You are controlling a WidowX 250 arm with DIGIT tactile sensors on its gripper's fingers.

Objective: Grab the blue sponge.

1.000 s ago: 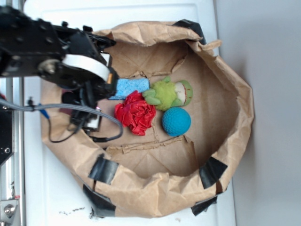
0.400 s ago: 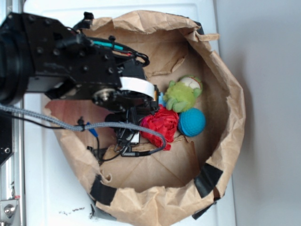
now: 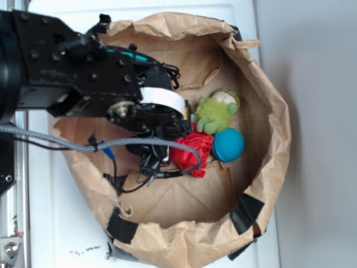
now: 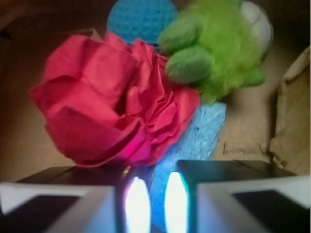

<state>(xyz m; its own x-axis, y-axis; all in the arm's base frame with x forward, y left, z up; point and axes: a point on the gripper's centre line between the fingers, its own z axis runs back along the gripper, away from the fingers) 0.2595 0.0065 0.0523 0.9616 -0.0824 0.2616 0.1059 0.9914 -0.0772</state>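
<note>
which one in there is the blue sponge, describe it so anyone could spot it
Look inside the brown paper bag, at the cluster of toys by the gripper. The blue sponge lies under the edge of the red cloth wad, just below the green plush toy. It is light blue, flat-sided and porous, unlike the round, darker blue ball.

2 views. Exterior looks straight down from above, wide, on the paper bag (image 3: pixel 268 111), arm entering from the left. Wrist cam sits low behind the gripper (image 4: pixel 151 204), very close, blurry, facing down at the bag floor. Both catch the red cloth (image 3: pixel 192 153) (image 4: pixel 112 111), green plush (image 3: pixel 215 114) (image 4: pixel 218 53), teal ball (image 3: pixel 227 145) (image 4: pixel 141 19).
</note>
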